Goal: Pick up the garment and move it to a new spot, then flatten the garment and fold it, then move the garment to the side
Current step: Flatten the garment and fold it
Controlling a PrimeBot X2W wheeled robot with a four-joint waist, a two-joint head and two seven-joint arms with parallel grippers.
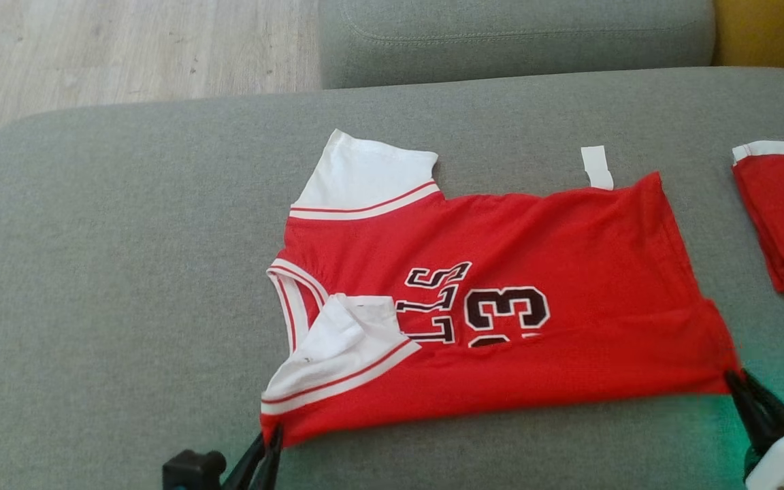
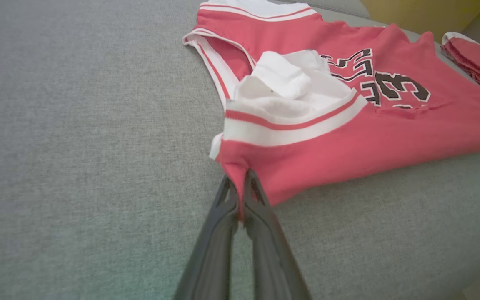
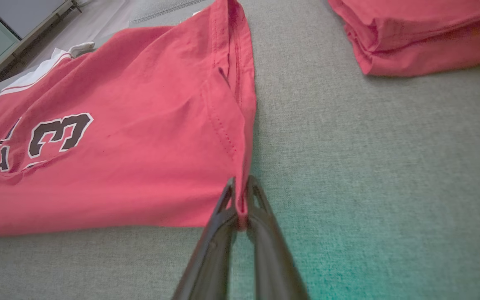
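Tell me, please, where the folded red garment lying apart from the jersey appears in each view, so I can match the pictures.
Head view: the folded red garment lies at the right edge, mid-height, on the grey cushion.
Left wrist view: top right corner, beyond the jersey.
Right wrist view: top right, across bare cushion from the jersey's hem.
Shared landmark: the black 3 printed on the jersey.

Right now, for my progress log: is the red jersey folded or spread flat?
Partly folded: the jersey has its near edge doubled over, hiding half the number.
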